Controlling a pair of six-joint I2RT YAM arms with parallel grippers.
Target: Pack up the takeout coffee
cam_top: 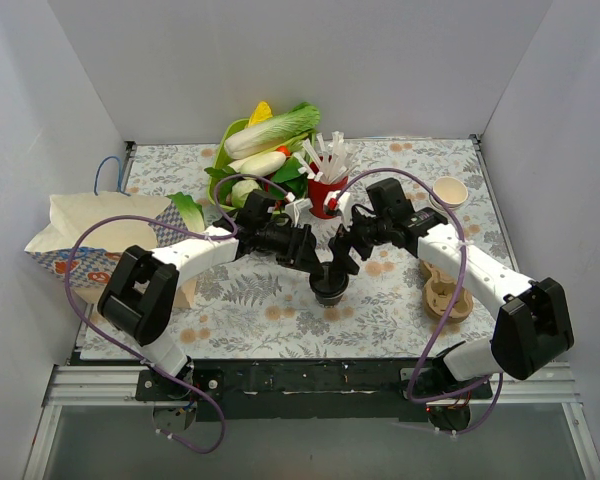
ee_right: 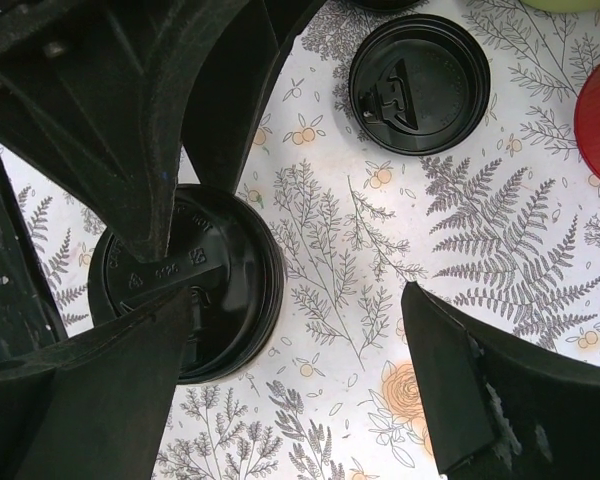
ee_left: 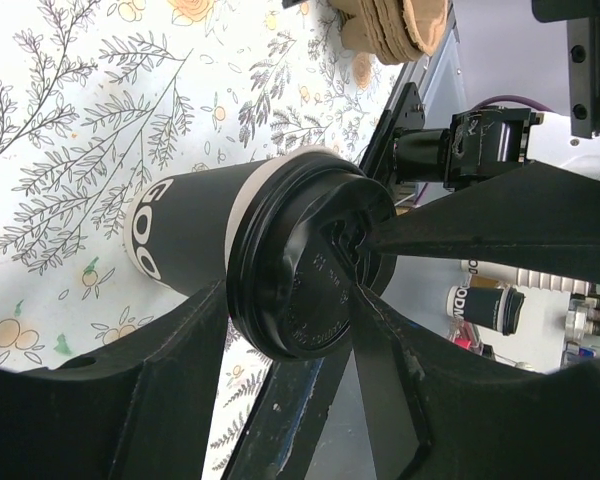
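Takeout coffee [cam_top: 328,289]: stands upright on the tabletop [cam_top: 242,305], just on the near side of the red straw holder [cam_top: 323,198], black lid on, both arms meeting over it.
Left hand [ee_left: 290,300]: part open, its fingertips over the top of the lid, not gripping the cup, as far as its own camera shows.
Right hand [ee_right: 298,295]: spread wide and gripping nothing; one finger [ee_right: 120,350] lies across the top of the lid, the other hangs over bare tabletop.
Paper bag [cam_top: 85,232]: lying well to the left of the straw holder, mouth side hard to make out from here.
Cardboard carriers [cam_top: 447,297]: stacked to the right of the straw holder, nearer the arm bases.
Loose lid [ee_right: 420,70]: flat on the tabletop, between the cup and the straw holder.
Done: the cup is lidded.
Left to do: everything that counts as packing, I'd judge. The cup has not left the tabletop, and it is in neither bag nor carrier.
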